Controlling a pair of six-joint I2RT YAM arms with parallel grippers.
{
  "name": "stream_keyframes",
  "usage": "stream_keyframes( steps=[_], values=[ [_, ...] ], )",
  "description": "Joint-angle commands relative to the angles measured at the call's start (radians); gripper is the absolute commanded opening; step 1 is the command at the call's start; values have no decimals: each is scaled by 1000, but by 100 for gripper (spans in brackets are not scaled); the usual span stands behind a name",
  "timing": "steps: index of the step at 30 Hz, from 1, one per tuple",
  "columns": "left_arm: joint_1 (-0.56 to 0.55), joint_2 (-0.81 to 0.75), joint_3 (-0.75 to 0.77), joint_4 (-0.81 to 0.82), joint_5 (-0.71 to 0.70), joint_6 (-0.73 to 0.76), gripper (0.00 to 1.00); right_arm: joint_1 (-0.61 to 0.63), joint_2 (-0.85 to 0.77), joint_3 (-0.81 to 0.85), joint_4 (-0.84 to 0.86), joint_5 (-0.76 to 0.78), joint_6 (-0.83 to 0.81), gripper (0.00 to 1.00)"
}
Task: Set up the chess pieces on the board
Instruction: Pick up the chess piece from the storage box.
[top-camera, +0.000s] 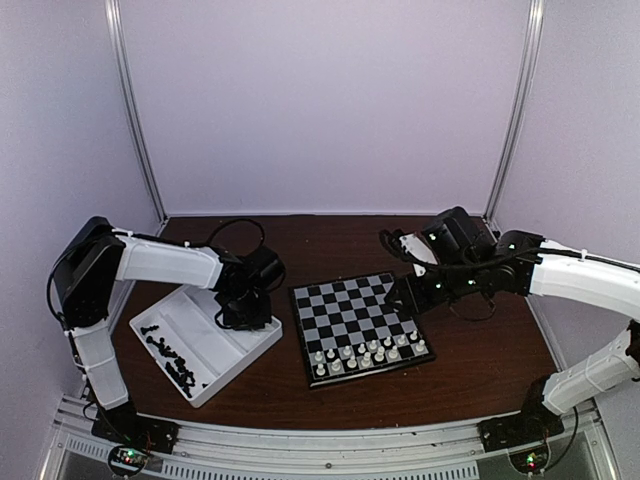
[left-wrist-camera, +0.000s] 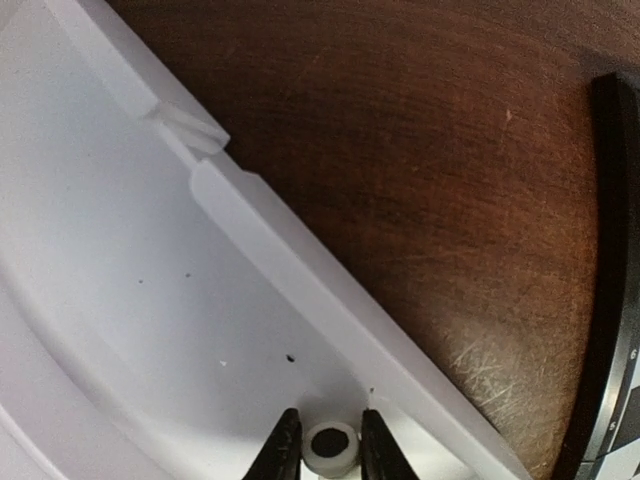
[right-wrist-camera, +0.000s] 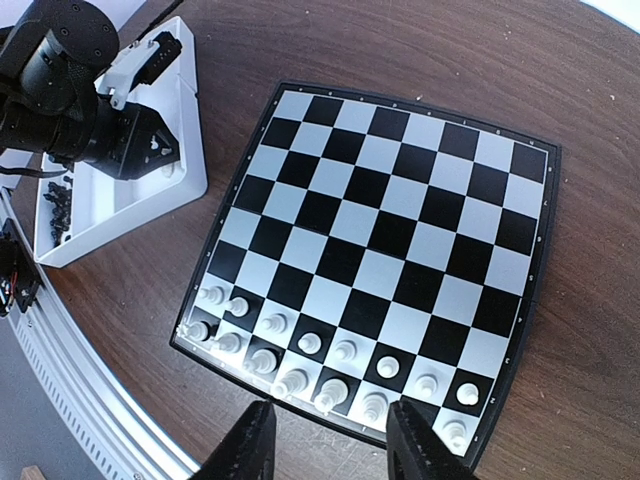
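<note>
The board (top-camera: 350, 305) lies mid-table, and its near two rows hold cream-white chess pieces (top-camera: 365, 352). My left gripper (top-camera: 243, 312) reaches down into the right compartment of a white tray (top-camera: 190, 322). In the left wrist view its fingertips (left-wrist-camera: 283, 447) press both sides of a white piece (left-wrist-camera: 330, 447) whose dark-centred base shows. My right gripper (right-wrist-camera: 330, 445) hangs open and empty high over the board's (right-wrist-camera: 390, 235) near edge, above the white pieces (right-wrist-camera: 330, 365). Black pieces (top-camera: 175, 360) lie heaped in the tray's left compartment.
The tray's rim (left-wrist-camera: 300, 270) runs diagonally beside bare brown table. The board's black rim (left-wrist-camera: 615, 300) is just right of it. The left arm (right-wrist-camera: 70, 90) sits over the tray (right-wrist-camera: 190, 150). Purple walls enclose the table.
</note>
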Motion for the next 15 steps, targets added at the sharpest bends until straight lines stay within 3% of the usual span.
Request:
stream_keyframes(
  steps=[1, 4, 10, 15],
  values=[
    [5, -16, -41, 23, 9, -71, 19, 4, -12, -8, 23, -6, -3, 40],
    [6, -46, -60, 25, -11, -91, 13, 4, -8, -6, 28, -8, -2, 41],
    [6, -137, -69, 38, -7, -94, 12, 5, 15, 0, 89, -46, 11, 40],
    [7, -280, -68, 71, 26, -130, 12, 23, 55, -29, 302, -111, 82, 38]
  ],
)
